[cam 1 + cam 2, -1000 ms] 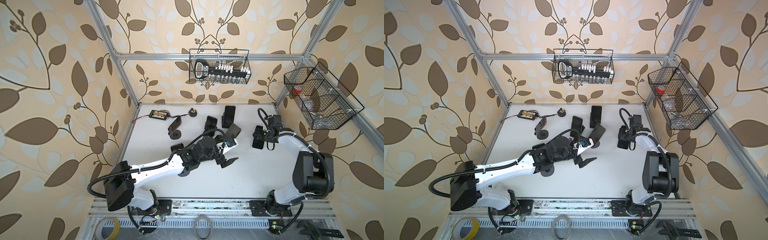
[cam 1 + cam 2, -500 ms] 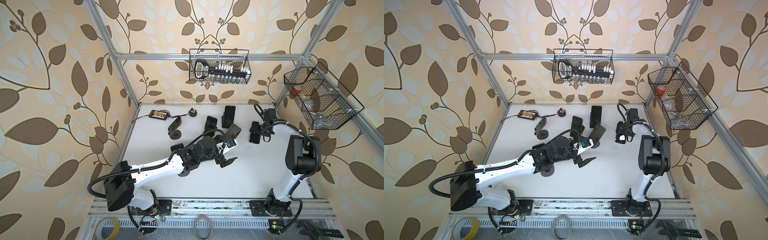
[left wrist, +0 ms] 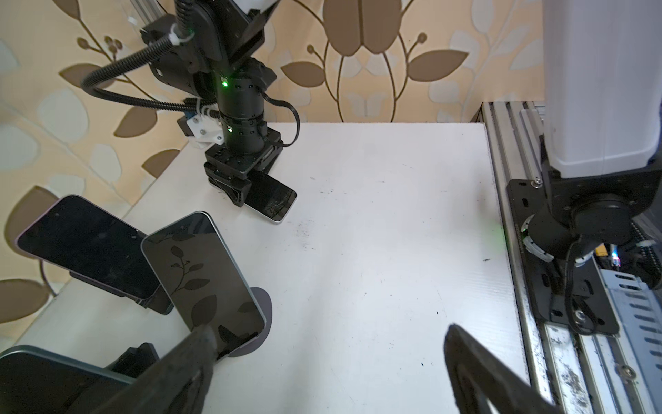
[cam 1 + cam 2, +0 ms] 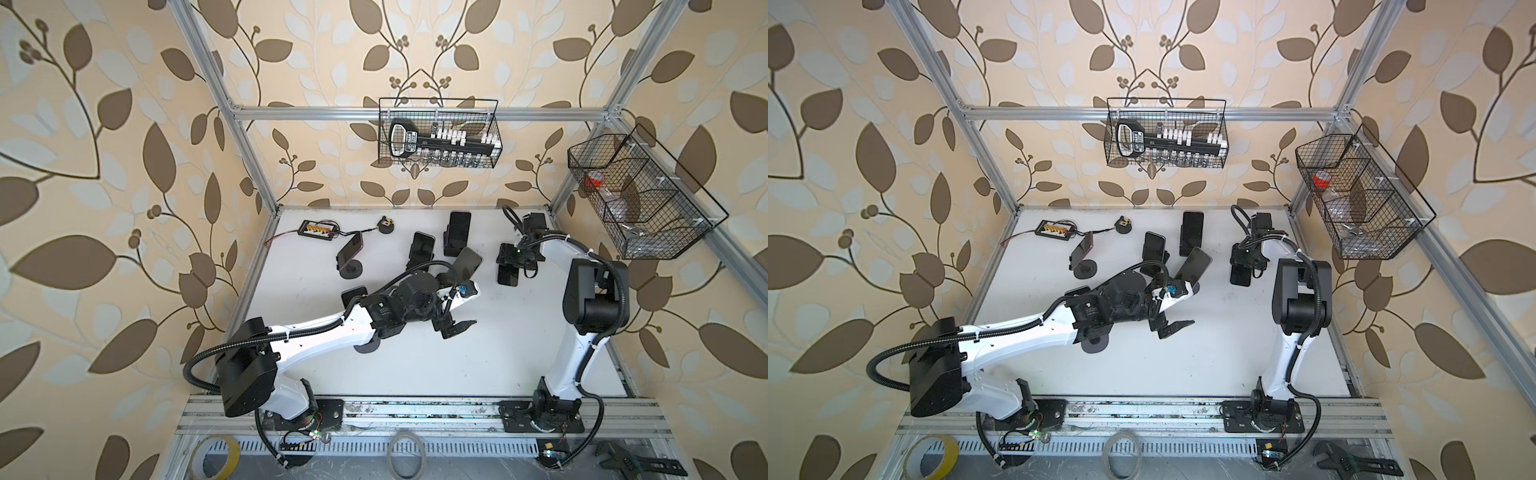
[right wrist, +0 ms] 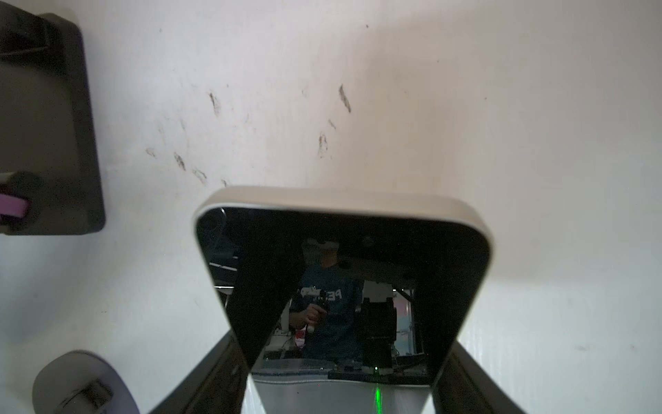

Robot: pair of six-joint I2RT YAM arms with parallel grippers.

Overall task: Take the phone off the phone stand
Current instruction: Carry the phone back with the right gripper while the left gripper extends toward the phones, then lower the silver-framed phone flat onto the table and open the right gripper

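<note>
You see a wire basket (image 4: 384, 120) at upper centre, a second basket (image 4: 665, 195) at upper right, yellow tape (image 4: 224, 442) at lower left and a wrench (image 4: 617, 457) at lower right.

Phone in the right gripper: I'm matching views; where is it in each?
In a top view: phone right of centre, toward the back.
In a top view: likewise.
Left wrist: beyond the standing phones.
Right wrist: close up, between the fingers.
Shared landmark: right gripper clamping it.

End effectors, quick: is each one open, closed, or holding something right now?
Left end effector: open, holding nothing.
Right end effector: closed on a phone.
</note>
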